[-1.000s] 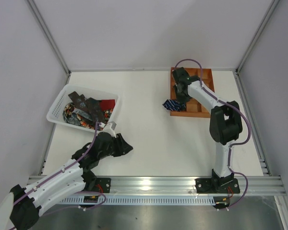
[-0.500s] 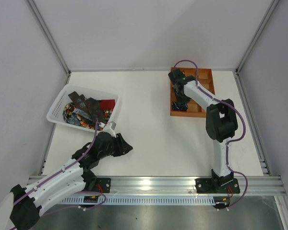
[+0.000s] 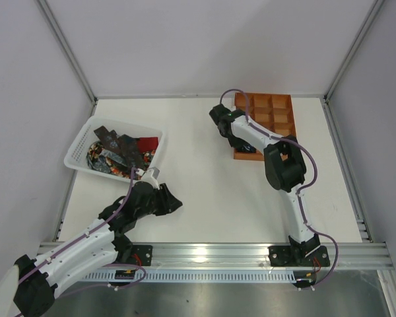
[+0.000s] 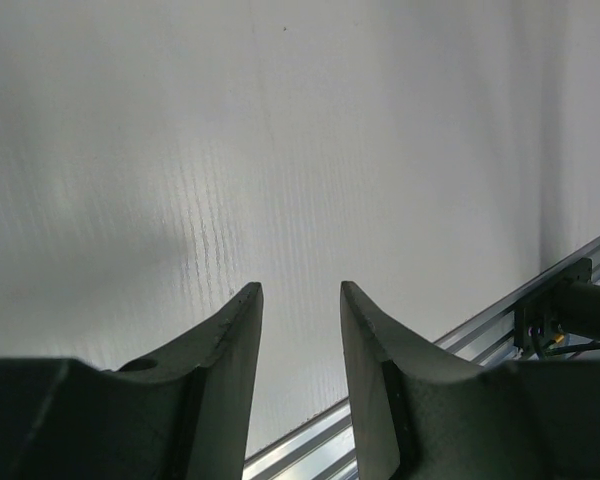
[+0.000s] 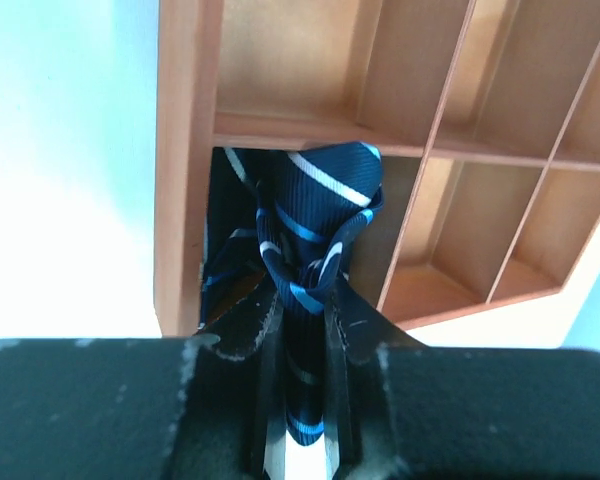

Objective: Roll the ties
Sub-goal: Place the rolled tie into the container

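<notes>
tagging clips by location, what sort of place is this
Probably a robot lab test cell: plain white panel walls in aluminium framing, a white tabletop, and two black-and-white robot arms bolted to a metal rail at its near edge.

Bright, even light, soft shadows, glare on white table [image 5: 60, 150], blurred foreground.
</notes>
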`<act>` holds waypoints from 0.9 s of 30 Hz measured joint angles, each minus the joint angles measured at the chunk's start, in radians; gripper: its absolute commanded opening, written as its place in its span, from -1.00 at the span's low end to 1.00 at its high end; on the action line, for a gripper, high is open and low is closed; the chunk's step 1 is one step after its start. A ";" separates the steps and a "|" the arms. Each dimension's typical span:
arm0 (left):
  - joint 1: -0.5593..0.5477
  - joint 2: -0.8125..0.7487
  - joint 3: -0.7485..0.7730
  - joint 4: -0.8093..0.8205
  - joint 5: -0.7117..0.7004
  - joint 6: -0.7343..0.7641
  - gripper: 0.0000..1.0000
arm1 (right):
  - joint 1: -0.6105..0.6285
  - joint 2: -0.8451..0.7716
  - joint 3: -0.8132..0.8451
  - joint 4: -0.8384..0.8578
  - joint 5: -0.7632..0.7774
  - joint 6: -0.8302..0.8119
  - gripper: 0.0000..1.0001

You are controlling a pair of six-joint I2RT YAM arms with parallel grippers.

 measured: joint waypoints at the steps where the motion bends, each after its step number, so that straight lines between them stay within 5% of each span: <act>1: 0.001 0.000 0.000 0.000 0.001 0.000 -0.13 | 0.007 0.011 0.010 -0.010 0.017 0.008 -0.93; 13: 0.006 -0.001 0.000 0.000 0.015 0.001 -0.13 | 0.010 0.037 0.013 -0.009 -0.007 0.042 -0.14; 27: 0.008 -0.001 0.000 0.000 0.016 0.001 -0.13 | -0.039 -0.040 -0.047 0.024 -0.150 0.041 0.20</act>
